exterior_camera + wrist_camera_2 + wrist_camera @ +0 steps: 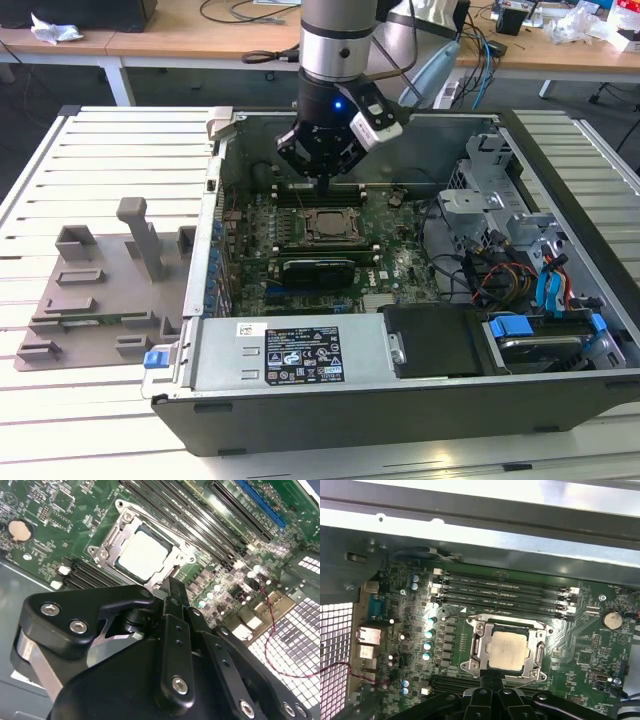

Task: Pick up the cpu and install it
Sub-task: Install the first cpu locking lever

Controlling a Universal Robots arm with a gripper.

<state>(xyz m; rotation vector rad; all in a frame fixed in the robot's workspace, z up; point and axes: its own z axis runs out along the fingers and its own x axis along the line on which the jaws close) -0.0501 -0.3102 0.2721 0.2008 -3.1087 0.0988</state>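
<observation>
The cpu [506, 649] was seen lying flat and square, without a long axis, within the metal-framed socket [478, 650] on the motherboard [580, 645], just beyond and below the gripper [171, 591], whose fingers were pressed together on nothing.

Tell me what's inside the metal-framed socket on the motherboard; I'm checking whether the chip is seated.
The cpu lies flat inside the socket frame, silvery top showing in both wrist views. The contacts beneath it are covered. The end effector hovers just beside the frame.
</observation>
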